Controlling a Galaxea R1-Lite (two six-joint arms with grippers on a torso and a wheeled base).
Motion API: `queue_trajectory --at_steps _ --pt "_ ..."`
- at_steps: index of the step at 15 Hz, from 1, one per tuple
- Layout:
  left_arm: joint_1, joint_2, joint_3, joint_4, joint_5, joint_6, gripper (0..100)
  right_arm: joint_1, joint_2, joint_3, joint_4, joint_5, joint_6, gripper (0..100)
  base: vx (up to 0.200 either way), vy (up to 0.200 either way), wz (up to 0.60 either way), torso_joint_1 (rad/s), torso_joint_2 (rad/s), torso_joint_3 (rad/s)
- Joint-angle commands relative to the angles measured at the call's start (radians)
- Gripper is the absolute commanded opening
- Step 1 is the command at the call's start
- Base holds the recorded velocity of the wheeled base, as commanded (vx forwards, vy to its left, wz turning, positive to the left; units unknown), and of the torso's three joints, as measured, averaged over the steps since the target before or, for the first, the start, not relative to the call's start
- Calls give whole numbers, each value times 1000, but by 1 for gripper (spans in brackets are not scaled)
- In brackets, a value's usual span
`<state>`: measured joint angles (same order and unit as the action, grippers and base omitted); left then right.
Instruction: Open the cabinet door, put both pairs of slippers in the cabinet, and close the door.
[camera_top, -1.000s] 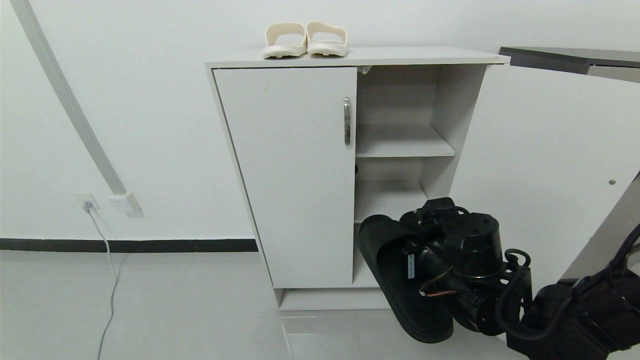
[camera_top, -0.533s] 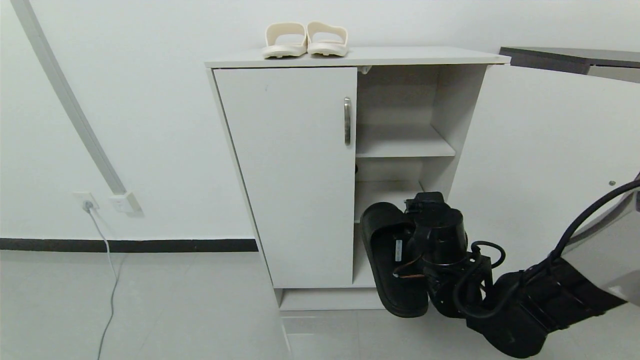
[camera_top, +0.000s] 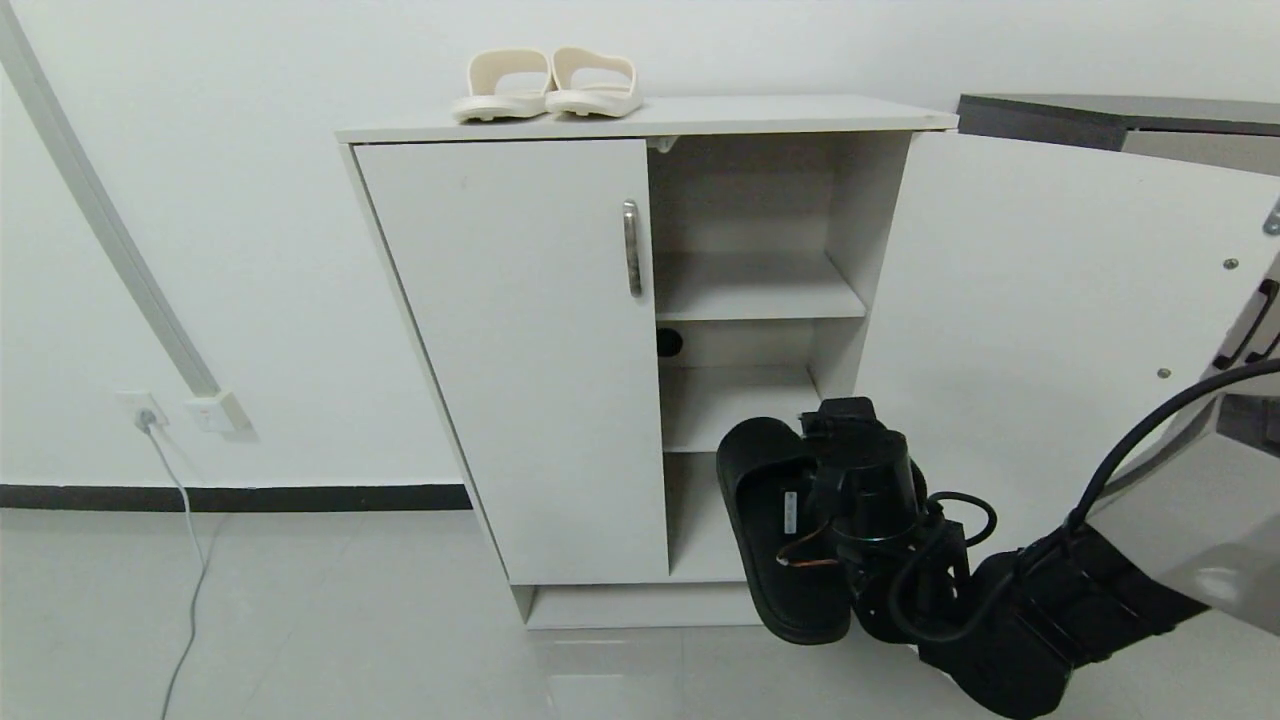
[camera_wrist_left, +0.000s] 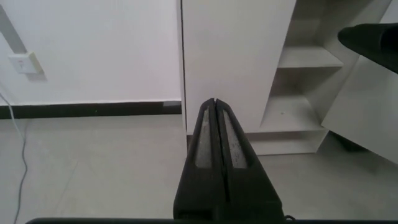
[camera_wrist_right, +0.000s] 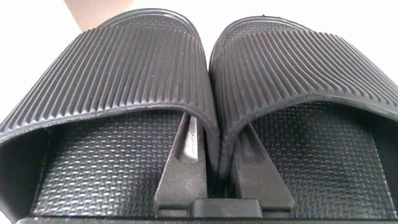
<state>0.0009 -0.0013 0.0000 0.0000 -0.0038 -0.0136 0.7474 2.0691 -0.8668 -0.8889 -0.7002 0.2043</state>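
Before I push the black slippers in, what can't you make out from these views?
- Right wrist view: the black slippers, clamped in the right end effector, block all sight of the shelves.
- Head view: slippers and wrist cover part of the cabinet's lowest compartment, so what lies there cannot be told.
- Head view: the closed left door hides that half's interior.
- Left wrist view: the slippers are cut off at the frame edge.

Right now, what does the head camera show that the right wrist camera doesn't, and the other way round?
Head only: the cabinet, its right door open, and cream slippers on top. Right wrist only: ribbed straps up close, fingers clamping the two inner strap edges together. Both: the black slippers held by the right gripper.
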Motion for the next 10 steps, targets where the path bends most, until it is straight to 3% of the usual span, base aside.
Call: queue_trajectory --at_steps 1,4,10 --pt "-1 3 0 0 1 0 0 9 42 -1 -25 4 0 0 0 0 0 0 0 0" --pt "-1 3 0 0 1 4 0 27 126 -20 -131 36 -5 0 0 0 0 0 0 0" --pt "-1 3 0 2 -1 6 0 27 187 -58 -137 42 0 0 0 0 0 0 0 0"
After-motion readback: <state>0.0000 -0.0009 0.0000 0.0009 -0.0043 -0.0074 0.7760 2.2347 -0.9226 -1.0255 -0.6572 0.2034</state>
